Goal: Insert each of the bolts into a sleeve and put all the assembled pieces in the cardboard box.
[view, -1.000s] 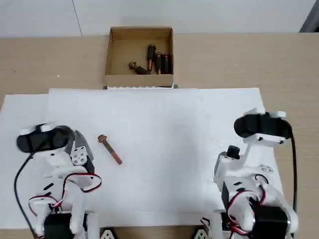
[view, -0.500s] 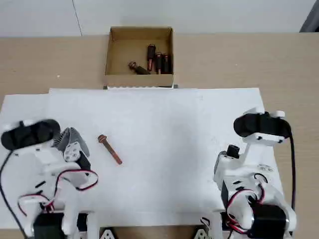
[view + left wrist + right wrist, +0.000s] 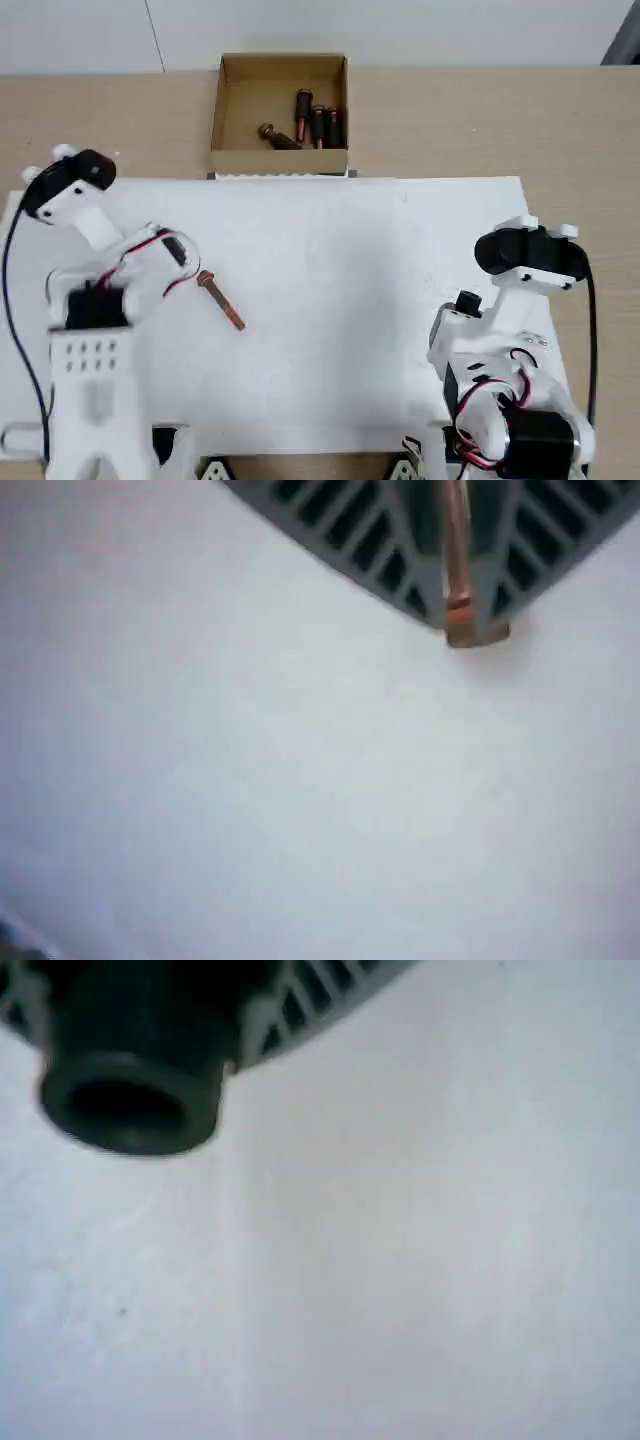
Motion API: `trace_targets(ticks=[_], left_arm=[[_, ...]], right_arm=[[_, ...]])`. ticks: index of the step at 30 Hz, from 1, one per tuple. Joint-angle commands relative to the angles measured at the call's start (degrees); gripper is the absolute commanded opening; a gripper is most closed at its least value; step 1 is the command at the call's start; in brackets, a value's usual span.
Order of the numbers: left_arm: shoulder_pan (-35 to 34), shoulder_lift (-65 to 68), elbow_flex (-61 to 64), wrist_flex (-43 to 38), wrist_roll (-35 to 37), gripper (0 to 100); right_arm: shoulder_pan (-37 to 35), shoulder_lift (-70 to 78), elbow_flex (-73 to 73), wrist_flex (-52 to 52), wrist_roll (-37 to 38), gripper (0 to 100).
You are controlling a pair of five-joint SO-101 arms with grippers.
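The grey ribbed fingers (image 3: 390, 550) of the left gripper (image 3: 468, 615) are closed on the copper-coloured metal bolt (image 3: 457, 540). Its shaft runs up the narrow slot between them and its broader end pokes out at the tips, at or just above the white paper sheet (image 3: 300, 800). From overhead the bolt (image 3: 222, 303) slants across the sheet with its head at that arm's front. Held lengthwise like this, little of the shaft looks free, so the likeliest trouble is that too little protrudes to enter a bore. A thin round shaft may also swivel or slide out in a lift. Well apart, on the sheet's other side, the right gripper (image 3: 170, 1010) has its fingers (image 3: 300, 1000) clamped on the black cylindrical sleeve (image 3: 130, 1105), open mouth outward. If the two meet crooked, the bolt could jam at the rim or push the sleeve loose. The brown cardboard box (image 3: 283, 160), with assembled pieces (image 3: 312, 122) inside, sits beyond the sheet's far edge, so a weak grip risks a drop on the way.
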Motion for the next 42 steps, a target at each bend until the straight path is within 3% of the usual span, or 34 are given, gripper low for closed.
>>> trace_targets(ticks=[1,6,15,22,42], left_arm=[[0.3,7.9,-3.6,0.4,2.7,1],[0.9,16.0,-4.2,0.4,4.0,1],[8.1,22.4,-4.1,2.7,5.4,1],[8.1,24.9,-4.1,1.9,5.6,12],[7.6,37.1,-4.2,-8.4,5.6,8]], right_arm=[[0.7,-0.5,-0.2,-0.7,-0.5,0.3],[0.7,-0.5,-0.2,-0.7,-0.5,0.3],[0.7,-0.5,-0.2,-0.8,-0.5,0.3],[0.7,-0.5,-0.2,-0.7,-0.5,0.3],[0.6,-0.5,-0.2,-0.7,-2.8,0.4]])
